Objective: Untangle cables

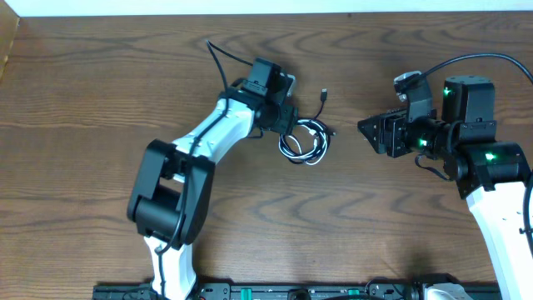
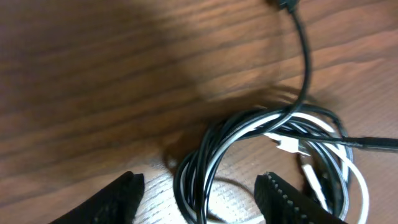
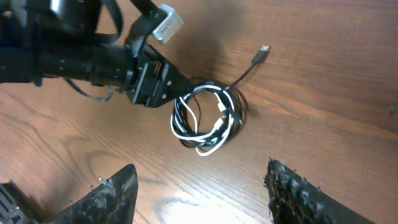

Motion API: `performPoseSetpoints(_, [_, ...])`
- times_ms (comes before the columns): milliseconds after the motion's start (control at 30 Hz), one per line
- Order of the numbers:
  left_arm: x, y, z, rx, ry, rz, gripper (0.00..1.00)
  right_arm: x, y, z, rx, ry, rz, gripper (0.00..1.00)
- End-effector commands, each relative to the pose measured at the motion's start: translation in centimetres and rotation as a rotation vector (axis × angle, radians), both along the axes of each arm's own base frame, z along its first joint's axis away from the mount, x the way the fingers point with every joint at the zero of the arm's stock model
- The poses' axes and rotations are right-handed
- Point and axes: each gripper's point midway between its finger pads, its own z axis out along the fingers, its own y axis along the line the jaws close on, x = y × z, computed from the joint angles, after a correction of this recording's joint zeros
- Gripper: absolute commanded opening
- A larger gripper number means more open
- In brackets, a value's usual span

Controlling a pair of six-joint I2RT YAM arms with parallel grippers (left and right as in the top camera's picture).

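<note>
The black cable (image 1: 320, 112) and the white cable (image 1: 293, 151) lie coiled together in one small bundle on the wooden table. The black cable's plug end (image 1: 323, 93) sticks out behind the bundle. My left gripper (image 1: 287, 125) is open at the bundle's left edge; in the left wrist view its fingers (image 2: 200, 196) straddle the left strands of the black cable (image 2: 297, 81) and white cable (image 2: 219, 155). My right gripper (image 1: 366, 127) is open and empty, to the right of the bundle; its view shows the white cable (image 3: 189, 134) and black cable (image 3: 239, 106) ahead of its fingers (image 3: 202, 190).
The wooden table (image 1: 83, 100) has its back edge along the top of the overhead view. Thicker black wires (image 1: 218, 62) run along both arms.
</note>
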Motion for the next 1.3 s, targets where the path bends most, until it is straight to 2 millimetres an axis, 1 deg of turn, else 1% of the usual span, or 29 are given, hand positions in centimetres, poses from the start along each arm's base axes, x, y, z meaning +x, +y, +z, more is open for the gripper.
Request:
performPoseSetpoints(0, [0.6, 0.1, -1.2, 0.063, -0.011, 0.059, 0.52, 0.2, -0.1, 0.4, -0.001, -0.005, -0.005, 0.6])
performPoseSetpoints(67, [0.3, -0.2, -1.8, 0.071, -0.001, 0.05, 0.44, 0.2, -0.1, 0.4, -0.001, -0.005, -0.006, 0.6])
performPoseSetpoints(167, [-0.2, -0.6, -3.2, 0.094, 0.017, 0.038, 0.41, 0.2, -0.1, 0.4, -0.001, -0.005, -0.006, 0.6])
performPoseSetpoints(233, [-0.3, -0.5, -3.9, 0.115, 0.021, 0.039, 0.25, 0.1, -0.1, 0.3, -0.002, -0.003, -0.006, 0.6])
performPoseSetpoints(267, [-0.3, -0.6, -3.9, 0.115, 0.021, 0.038, 0.11, 0.1, -0.1, 0.3, -0.001, -0.002, -0.006, 0.6])
performPoseSetpoints(300, [-0.2, -0.6, -3.8, 0.111, 0.016, 0.039, 0.08, 0.1, -0.1, 0.2, -0.002, -0.001, -0.006, 0.6])
performPoseSetpoints(333, [-0.1, -0.6, -3.4, 0.107, 0.009, 0.04, 0.07, 0.2, -0.1, 0.1, -0.001, -0.002, -0.006, 0.6])
performPoseSetpoints(367, [0.0, -0.7, -2.6, 0.099, -0.005, 0.04, 0.07, 0.2, -0.1, 0.0, -0.001, 0.0, -0.006, 0.59])
performPoseSetpoints(400, [0.0, -1.0, -0.1, 0.065, -0.035, 0.039, 0.07, 0.3, 0.0, -0.2, 0.003, 0.011, -0.012, 0.58])
performPoseSetpoints(433, [0.1, -1.1, 1.0, 0.051, -0.048, 0.051, 0.08, 0.5, 0.0, -0.4, 0.01, 0.02, -0.021, 0.57])
performPoseSetpoints(533, [-0.4, -0.9, 6.5, -0.02, -0.092, 0.121, 0.08, 1.2, 0.1, -1.2, 0.046, 0.076, -0.065, 0.5])
performPoseSetpoints(567, [-0.8, -0.9, 8.8, -0.059, -0.106, 0.136, 0.07, 1.4, 0.4, -1.6, 0.06, 0.093, -0.068, 0.47])
performPoseSetpoints(600, [-1.2, -1.1, 10.1, -0.085, -0.115, 0.131, 0.07, 1.6, 0.7, -1.8, 0.068, 0.1, -0.06, 0.46])
performPoseSetpoints(667, [-3.5, -2.0, 15.2, -0.212, -0.131, 0.068, 0.07, 2.2, 2.3, -2.5, 0.104, 0.118, -0.019, 0.43])
performPoseSetpoints(700, [-4.1, -2.1, 16.1, -0.233, -0.131, 0.055, 0.07, 2.6, 2.9, -2.8, 0.121, 0.133, -0.026, 0.42])
performPoseSetpoints(767, [-5.4, -2.0, 17.3, -0.256, -0.117, 0.041, 0.08, 3.2, 3.7, -3.2, 0.146, 0.153, -0.04, 0.41])
performPoseSetpoints(800, [-5.6, -1.9, 17.4, -0.257, -0.111, 0.039, 0.07, 3.3, 4.0, -3.3, 0.157, 0.161, -0.046, 0.41])
performPoseSetpoints(833, [-6.3, -1.7, 17.3, -0.252, -0.086, 0.04, 0.07, 3.8, 4.9, -3.7, 0.184, 0.184, -0.061, 0.41])
performPoseSetpoints(933, [-6.8, -1.5, 16.7, -0.236, -0.055, 0.046, 0.08, 4.1, 5.7, -4.5, 0.207, 0.23, -0.084, 0.4])
performPoseSetpoints(1000, [-6.9, -1.4, 16.6, -0.241, -0.035, 0.068, 0.07, 4.3, 6.2, -5.6, 0.206, 0.268, -0.1, 0.38])
performPoseSetpoints(1033, [-6.9, -1.4, 16.6, -0.245, -0.03, 0.077, 0.07, 4.4, 6.2, -6.4, 0.193, 0.292, -0.127, 0.35])
performPoseSetpoints(1100, [-6.9, -1.4, 16.6, -0.255, -0.016, 0.101, 0.08, 4.7, 6.0, -8.3, 0.153, 0.335, -0.179, 0.33])
performPoseSetpoints(1133, [-6.9, -1.4, 16.6, -0.261, -0.005, 0.118, 0.07, 4.7, 6.0, -9.6, 0.131, 0.366, -0.2, 0.32])
performPoseSetpoints(1200, [-7.3, -1.9, 16.8, -0.289, 0.018, 0.111, 0.07, 4.5, 6.2, -11.9, 0.096, 0.422, -0.21, 0.24])
performPoseSetpoints(1233, [-7.5, -2.1, 16.9, -0.302, 0.028, 0.101, 0.08, 4.5, 5.6, -13.6, 0.056, 0.459, -0.247, 0.19])
performPoseSetpoints(1267, [-7.6, -2.2, 17.0, -0.309, 0.034, 0.095, 0.07, 4.5, 5.1, -14.4, 0.031, 0.477, -0.276, 0.18])
